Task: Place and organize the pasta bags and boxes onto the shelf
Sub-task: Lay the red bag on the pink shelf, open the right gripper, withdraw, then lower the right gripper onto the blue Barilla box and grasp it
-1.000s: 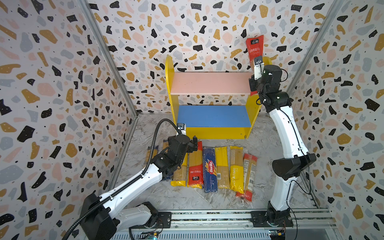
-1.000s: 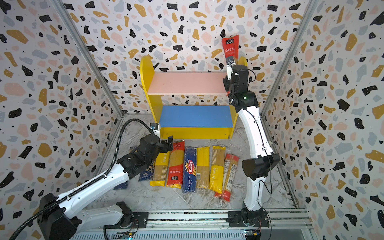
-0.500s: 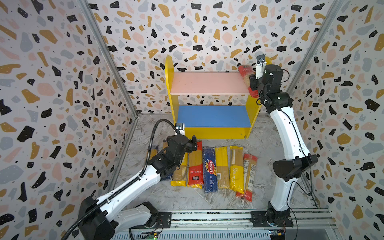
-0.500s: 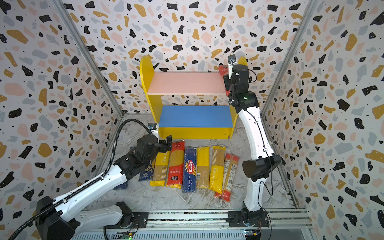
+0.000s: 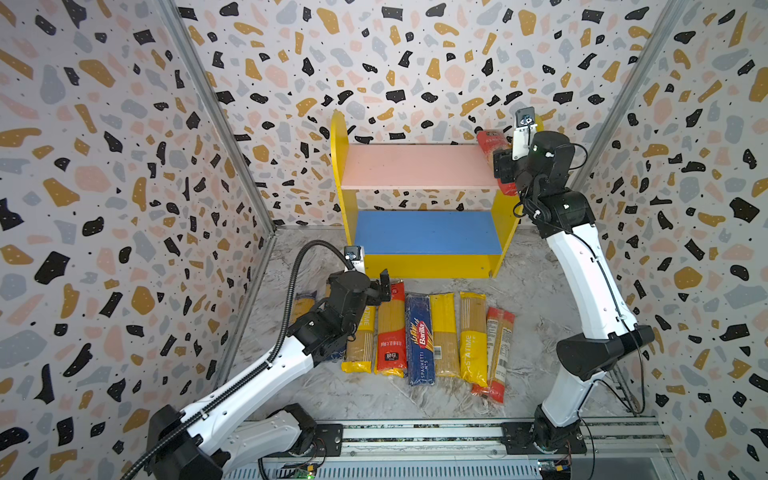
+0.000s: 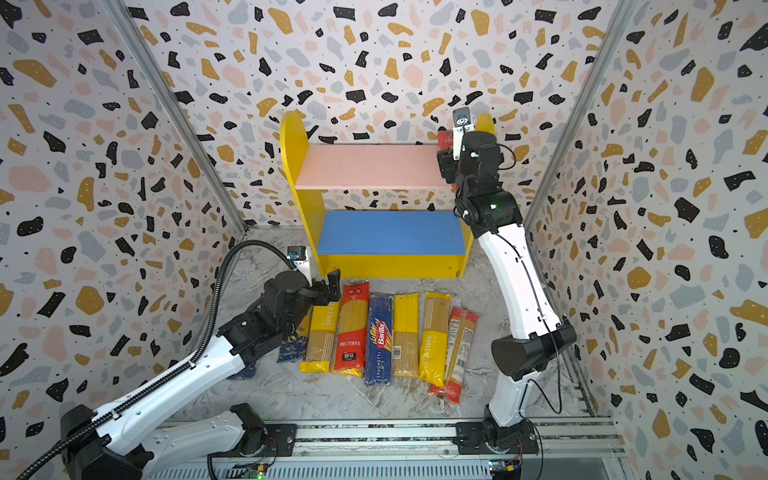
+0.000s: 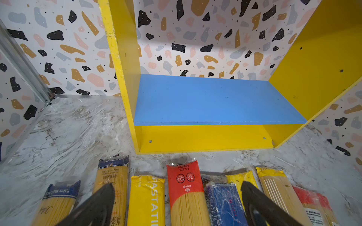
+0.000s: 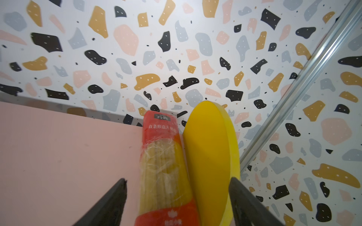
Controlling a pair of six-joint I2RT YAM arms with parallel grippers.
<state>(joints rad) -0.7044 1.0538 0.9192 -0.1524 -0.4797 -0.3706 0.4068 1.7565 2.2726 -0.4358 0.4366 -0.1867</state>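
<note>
Pink upper board [image 8: 58, 156] bears red packet [image 8: 162, 166] lying front-to-back beside yellow side [image 8: 211, 156]

1. The shelf [image 5: 415, 166] stands upright against the back wall, with yellow sides and base, a pink upper board and a blue lower board.
2. One red packet [image 8: 164, 156] lies on the pink board's right end, along the yellow side.
3. On the floor before the shelf I see the rest lying flat, side by side: blue-gold packets [image 7: 111, 176], yellow PASTATIME packets [image 6: 322, 332], a second red packet [image 6: 353, 328] and a dark blue Barilla packet [image 6: 379, 336].
</note>
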